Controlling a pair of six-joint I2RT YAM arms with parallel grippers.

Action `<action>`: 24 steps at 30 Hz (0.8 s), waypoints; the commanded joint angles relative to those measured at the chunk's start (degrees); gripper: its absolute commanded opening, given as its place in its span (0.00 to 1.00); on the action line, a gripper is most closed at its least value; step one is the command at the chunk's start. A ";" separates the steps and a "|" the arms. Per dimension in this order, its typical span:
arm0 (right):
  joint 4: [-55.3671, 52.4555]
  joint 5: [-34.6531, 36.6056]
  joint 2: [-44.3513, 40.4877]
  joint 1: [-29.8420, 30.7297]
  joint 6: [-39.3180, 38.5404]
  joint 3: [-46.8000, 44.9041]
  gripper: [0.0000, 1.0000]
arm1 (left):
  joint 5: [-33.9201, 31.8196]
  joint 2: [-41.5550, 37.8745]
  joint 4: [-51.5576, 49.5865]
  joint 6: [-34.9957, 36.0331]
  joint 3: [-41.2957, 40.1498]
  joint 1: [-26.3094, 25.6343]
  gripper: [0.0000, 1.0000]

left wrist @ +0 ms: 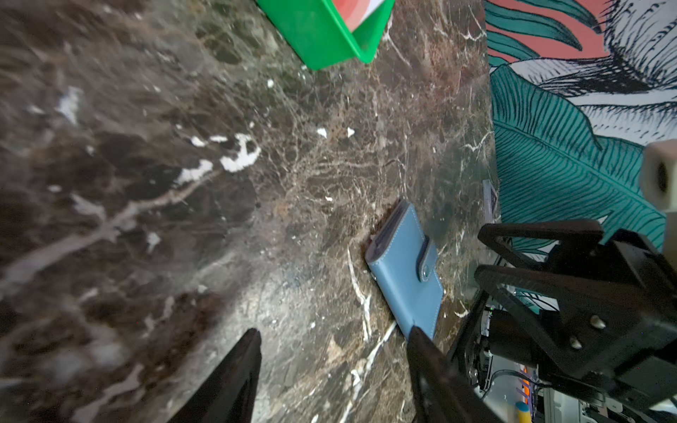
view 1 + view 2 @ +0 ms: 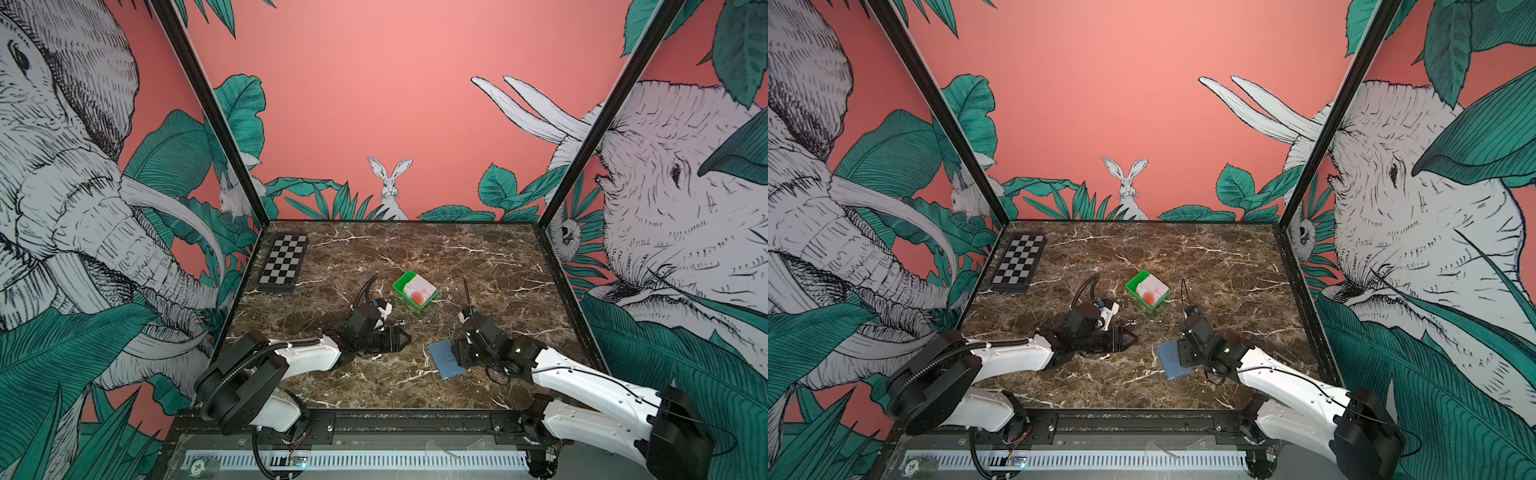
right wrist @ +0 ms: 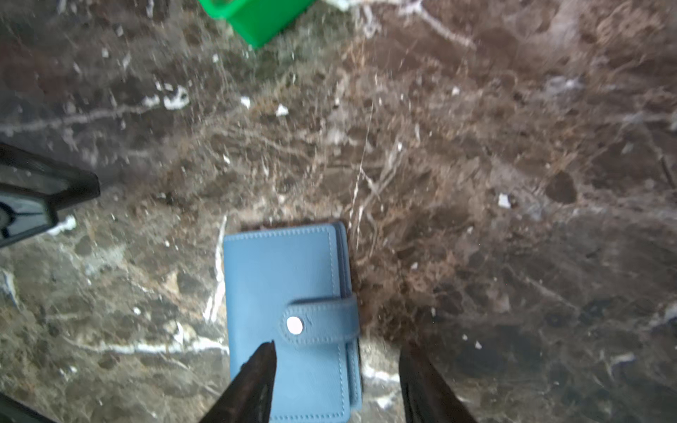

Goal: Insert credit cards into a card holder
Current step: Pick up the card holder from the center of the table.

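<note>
Marble table (image 2: 374, 257) carried everything. Green tray (image 2: 401, 283) stood well ahead of both grippers, credit cards (image 2: 420, 289) lying in it. Card holder (image 3: 285, 293) lay flat and shut, snap fastened, directly beneath the right gripper (image 3: 337, 348). Judged it light, soft-covered, somewhat slick; best pinched across the tab edge. Cards looked thin and stiff, awkward to lift flat; take by an edge. Right jaws stood partly apart, one finger above the cover, the other past the tab edge; contact unclear, nothing gripped. Left gripper (image 1: 334, 331) was open and empty, holder just ahead of one finger.
</note>
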 commanded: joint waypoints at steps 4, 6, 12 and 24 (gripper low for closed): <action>-3.02 -2.86 -1.86 0.76 3.52 -2.99 0.46 | -7.21 2.99 9.40 -5.30 -0.93 -5.86 0.61; -2.17 -3.64 -1.88 0.85 3.84 -3.78 0.43 | -7.64 4.30 12.54 -6.56 -1.25 -6.83 0.61; 3.80 -6.94 0.58 0.94 4.23 -5.22 0.35 | -7.65 7.17 12.31 -7.13 0.47 -8.98 0.60; 18.63 -8.97 10.07 3.13 7.39 -5.19 0.19 | -5.59 13.92 21.29 -12.75 -0.39 -10.55 0.59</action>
